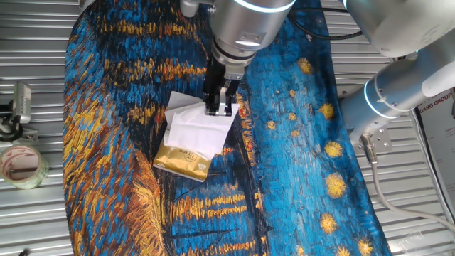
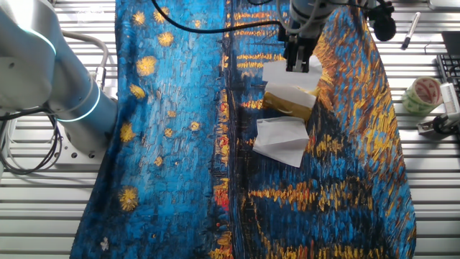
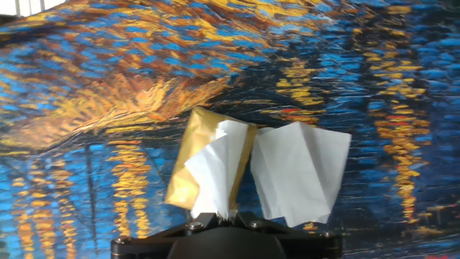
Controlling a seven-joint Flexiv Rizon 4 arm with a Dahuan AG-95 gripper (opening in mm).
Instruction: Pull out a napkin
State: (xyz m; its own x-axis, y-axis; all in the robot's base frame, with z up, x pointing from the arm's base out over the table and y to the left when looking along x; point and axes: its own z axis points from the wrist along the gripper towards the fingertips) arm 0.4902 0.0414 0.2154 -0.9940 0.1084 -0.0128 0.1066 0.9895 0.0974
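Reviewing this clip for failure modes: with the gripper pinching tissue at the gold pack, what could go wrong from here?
The light gold pack may lift along with the napkin, since nothing pins it down. The gripper seems to hold only the thin sheet's edge, so it could tear or slip out. The loose flat sheet beside the pack might get dragged.

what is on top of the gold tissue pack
A creased white napkin lies over the gold tissue pack, its end between the tool's fingers. The pack's opening is covered.

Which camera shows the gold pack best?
The hand view: the gold pack fills the middle, with the napkin rising from it to the gripper. In the fixed views it is small, half hidden by tissue.
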